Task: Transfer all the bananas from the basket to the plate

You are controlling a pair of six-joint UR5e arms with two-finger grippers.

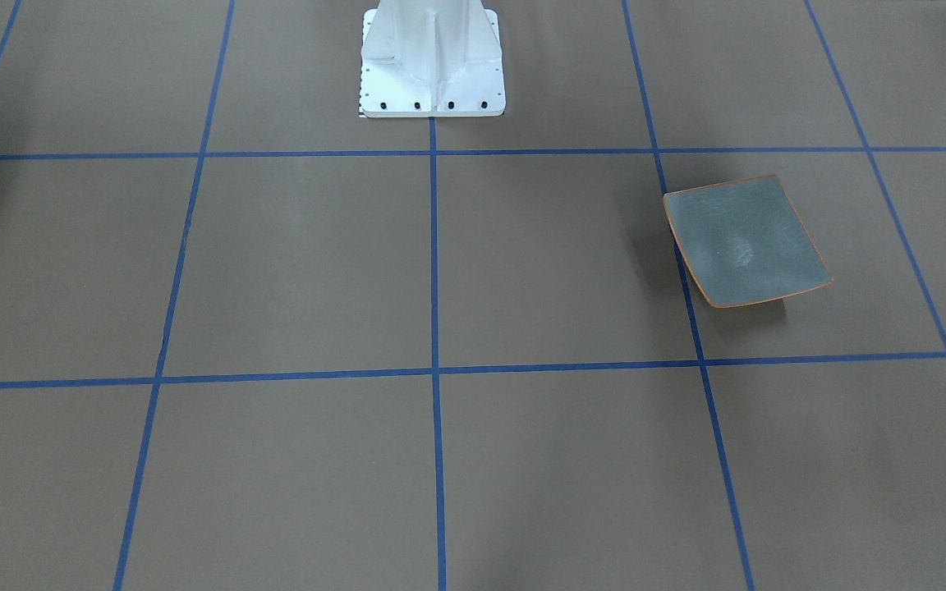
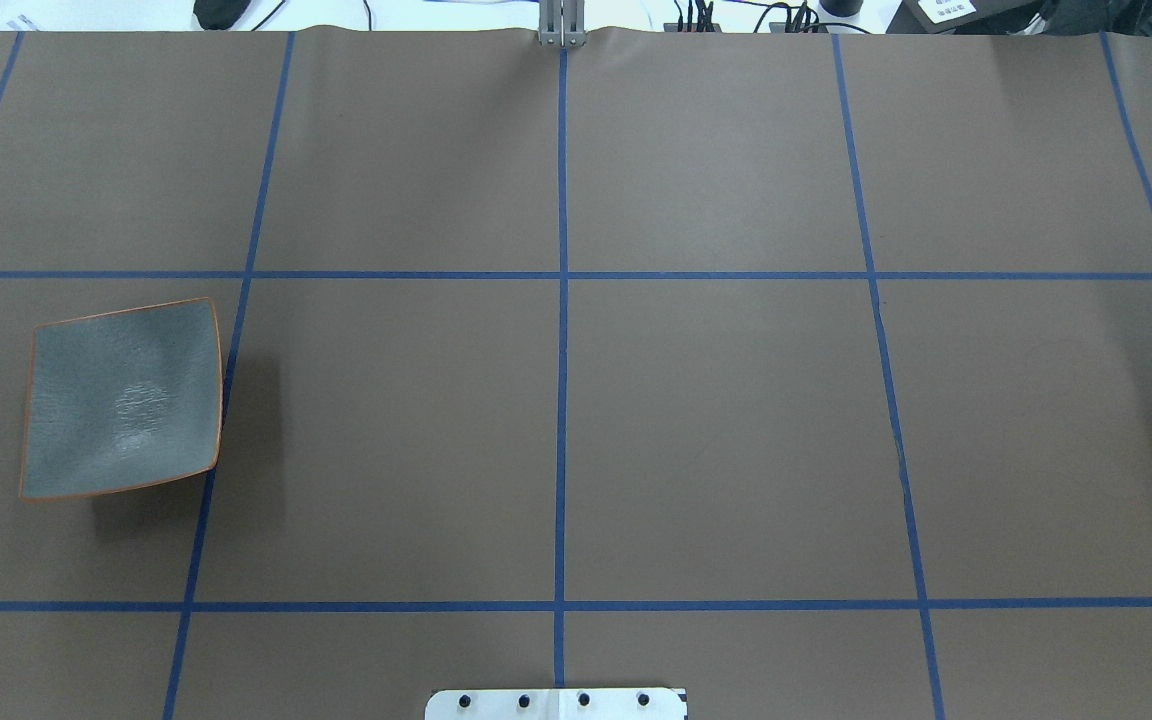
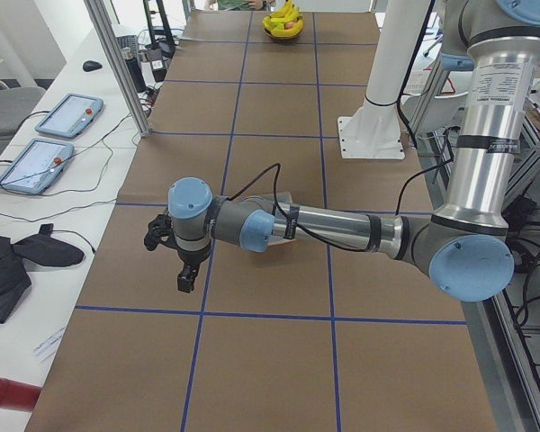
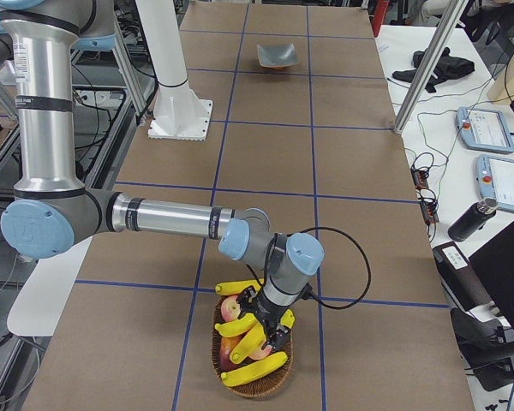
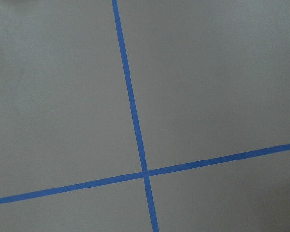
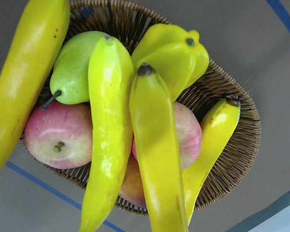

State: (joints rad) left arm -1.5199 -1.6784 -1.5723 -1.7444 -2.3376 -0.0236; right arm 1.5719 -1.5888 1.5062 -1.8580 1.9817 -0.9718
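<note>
Exterior right view, nearest stuff first: the basket (image 4: 255, 390) was parked at the table's (image 4: 360, 171) near end, loaded with bananas (image 4: 240, 327) and apples (image 4: 231, 306). The right gripper (image 4: 271, 332) was hovering above the bananas. Its fingers were wide open, not clamped on anything.

From the right wrist cam, four bananas (image 6: 157, 159) were seen lying across the basket (image 6: 241, 130). One at the frame's left edge was sticking out past the rim. Underneath, a green pear (image 6: 75, 63), pinkish apples (image 6: 63, 137) and a yellow pepper-looking thing (image 6: 176, 50) were packed in.

Further up the table the white base (image 4: 180, 111) was bolted down. Way at the far end the plate (image 4: 278, 56) was set, well apart from the basket. In the overhead view the plate (image 2: 121, 400) was found on the robot's left side, just beside a blue tape line (image 2: 231, 330).

In the exterior left view the left gripper (image 3: 187, 281) was hung pointing down over the table, and its fingers were wide open too. Only a tape cross (image 5: 145, 173) was caught by its wrist cam.
</note>
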